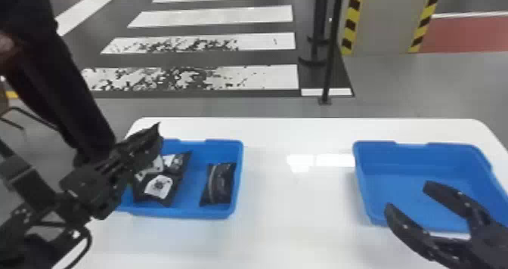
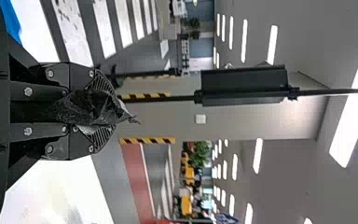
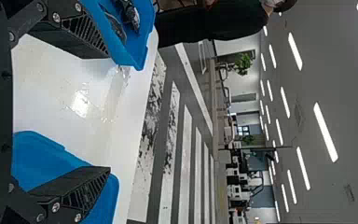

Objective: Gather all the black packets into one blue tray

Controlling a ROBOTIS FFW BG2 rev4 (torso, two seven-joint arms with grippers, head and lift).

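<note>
Left gripper [image 1: 150,145] grips a black packet [image 2: 87,108] above the packet-filled blue tray [image 1: 223,214]

The left gripper has its two fingers closed on the packet, which juts out crumpled beyond their tips. Beneath and just beside that gripper, overlapping packets with white labels [image 1: 158,187] lie in the tray. Farther from it, on the side toward the right gripper [image 1: 410,195], a single dark packet [image 1: 218,183] lies apart from the pile, near the tray's side wall.

The right gripper holds nothing; its fingers stand wide apart over the near part of the second blue tray [image 1: 449,149]. Both trays sit on the white table [image 1: 298,211], with a stretch of its surface between the two grippers.
</note>
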